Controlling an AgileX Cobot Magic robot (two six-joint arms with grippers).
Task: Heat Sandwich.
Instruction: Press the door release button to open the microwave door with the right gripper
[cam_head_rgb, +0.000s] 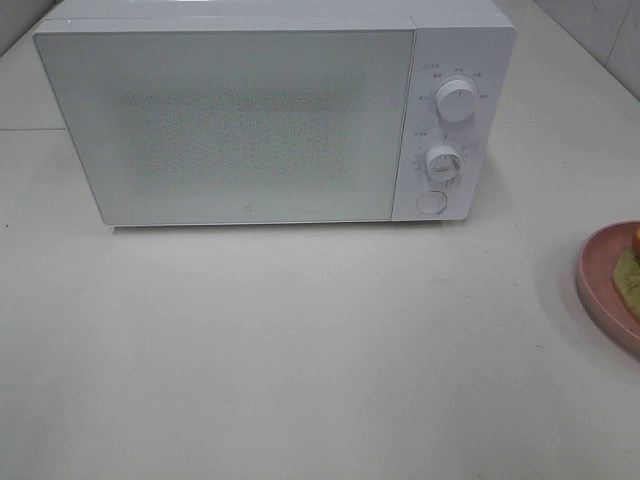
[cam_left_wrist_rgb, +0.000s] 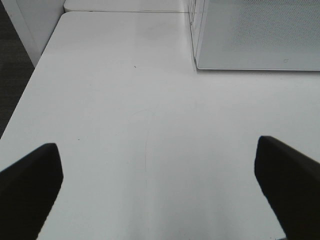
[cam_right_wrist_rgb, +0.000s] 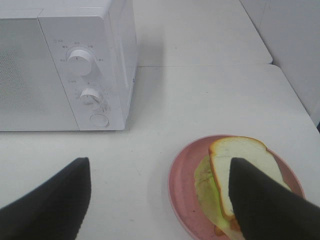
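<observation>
Since the microwave (cam_head_rgb: 250, 120) was shut, left gripper (cam_left_wrist_rgb: 157, 150) and right gripper (cam_right_wrist_rgb: 160, 165) hung open, empty; sandwich (cam_right_wrist_rgb: 240, 165) sat on its pink plate (cam_right_wrist_rgb: 181, 192) over on the right. Reckoned the round button (cam_head_rgb: 430, 202) wanted a square push first.

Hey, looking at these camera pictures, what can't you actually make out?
Sandwich: cut off with its pink plate by the high view's right edge; in the right wrist view a finger of the right hand covers part.
Microwave interior: door shut, its speckled panel shows nothing.
Dial markings: too small to read.
</observation>
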